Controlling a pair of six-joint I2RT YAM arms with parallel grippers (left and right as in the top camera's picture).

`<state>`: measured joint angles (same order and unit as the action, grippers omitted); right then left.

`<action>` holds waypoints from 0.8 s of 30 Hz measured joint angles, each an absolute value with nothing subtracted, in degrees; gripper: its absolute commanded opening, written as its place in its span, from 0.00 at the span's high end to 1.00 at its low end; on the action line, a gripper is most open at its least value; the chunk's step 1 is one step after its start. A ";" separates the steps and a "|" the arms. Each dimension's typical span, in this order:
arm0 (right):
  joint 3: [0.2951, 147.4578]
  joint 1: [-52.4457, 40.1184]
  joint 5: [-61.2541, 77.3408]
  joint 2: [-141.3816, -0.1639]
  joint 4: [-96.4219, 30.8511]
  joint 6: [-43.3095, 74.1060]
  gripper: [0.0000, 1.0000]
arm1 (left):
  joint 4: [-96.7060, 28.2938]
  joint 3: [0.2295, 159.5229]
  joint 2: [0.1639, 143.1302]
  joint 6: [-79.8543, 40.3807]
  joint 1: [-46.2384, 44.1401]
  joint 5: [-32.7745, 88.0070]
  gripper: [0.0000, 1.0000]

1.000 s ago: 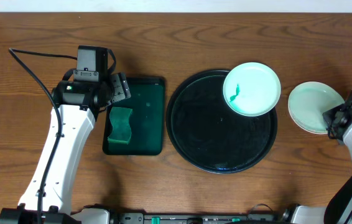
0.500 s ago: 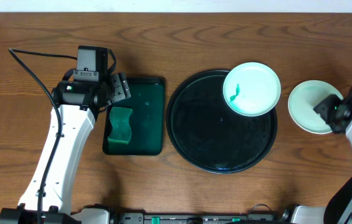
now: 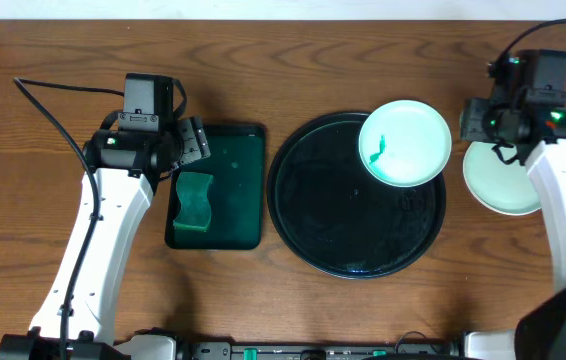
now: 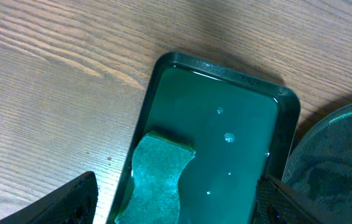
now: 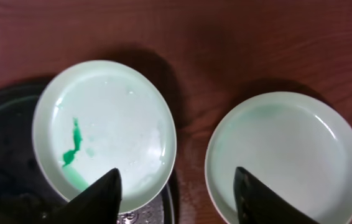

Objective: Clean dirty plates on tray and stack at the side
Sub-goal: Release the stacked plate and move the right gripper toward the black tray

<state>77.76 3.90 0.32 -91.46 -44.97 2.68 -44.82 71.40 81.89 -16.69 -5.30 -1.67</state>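
Observation:
A pale plate with a green smudge rests on the far right rim of the round black tray. In the right wrist view this smudged plate lies left of a clean pale plate on the bare wood. My right gripper hangs open above the gap between them, holding nothing. From overhead the right gripper is over the clean plate's far edge. My left gripper stands open above the green tray, empty.
A dark green rectangular tray left of the black tray holds a green sponge. The left wrist view shows the sponge in shallow water. A black cable trails across the wood at the far left.
My right gripper has opened and come off the clean plate at the right, swinging up toward the table's far side. The plate stays on the wood. The left arm has not moved.

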 measured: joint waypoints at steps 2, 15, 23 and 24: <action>77.76 3.53 -0.10 -93.78 -44.88 2.24 0.51 | -44.82 71.40 81.89 -16.69 -5.30 -1.67 0.18; 77.73 3.53 -0.27 -105.03 -40.14 1.17 0.76 | -44.82 71.40 81.89 -16.69 -5.30 -1.67 0.18; 77.73 3.53 -0.25 -108.53 -38.89 0.99 0.78 | -44.82 71.40 81.89 -16.69 -5.30 -1.67 0.18; 77.73 3.53 -0.25 -108.53 -38.81 0.99 0.77 | -44.82 71.40 81.89 -16.69 -5.30 -1.67 0.18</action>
<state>77.73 3.53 -0.25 -108.53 -38.81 0.99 -44.82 71.40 81.89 -16.69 -5.30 -1.67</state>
